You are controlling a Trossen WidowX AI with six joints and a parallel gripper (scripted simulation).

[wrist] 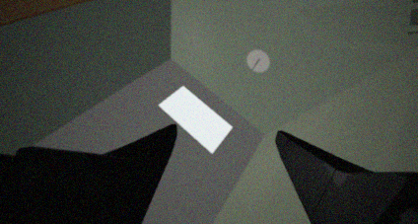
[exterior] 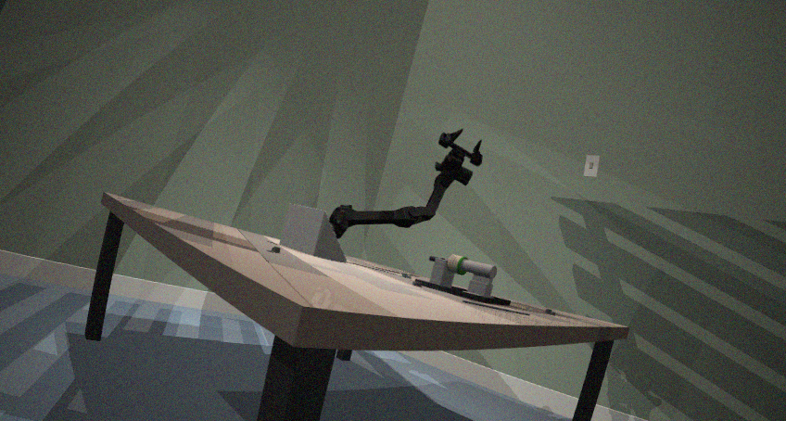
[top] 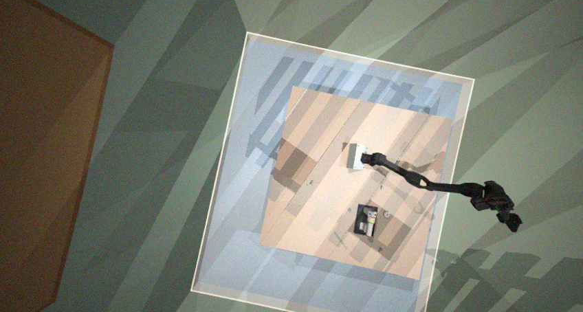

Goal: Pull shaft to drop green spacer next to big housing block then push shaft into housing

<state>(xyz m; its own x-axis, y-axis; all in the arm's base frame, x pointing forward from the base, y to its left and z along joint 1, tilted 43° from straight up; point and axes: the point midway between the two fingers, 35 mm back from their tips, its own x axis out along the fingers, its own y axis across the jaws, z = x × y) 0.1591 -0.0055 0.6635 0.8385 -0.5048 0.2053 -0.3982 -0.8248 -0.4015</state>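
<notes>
The shaft assembly lies level over a black base plate [top: 357,228] [exterior: 499,299] on the wooden table. A thick pale cylinder [top: 369,230] [exterior: 479,267] forms one end, and a thin dark stub [exterior: 433,258] sticks out at the other. The green spacer [top: 371,222] [exterior: 459,265] sits around the shaft between the thick cylinder and a cream spacer [exterior: 453,262]. Two upright grey blocks [exterior: 441,274] [exterior: 481,286] carry the assembly; I cannot tell which is the big housing. My gripper [exterior: 471,135] [wrist: 226,132] is open and empty, raised high above and away from the assembly, fingers pointing upward.
A pale box-shaped block [top: 355,157] [exterior: 303,228] stands on the table beside the arm's base. A small round disc [top: 385,214] lies beside the base plate. Several small dark bits lie on the table [top: 323,218]. The wrist view shows a bright ceiling panel [wrist: 195,119].
</notes>
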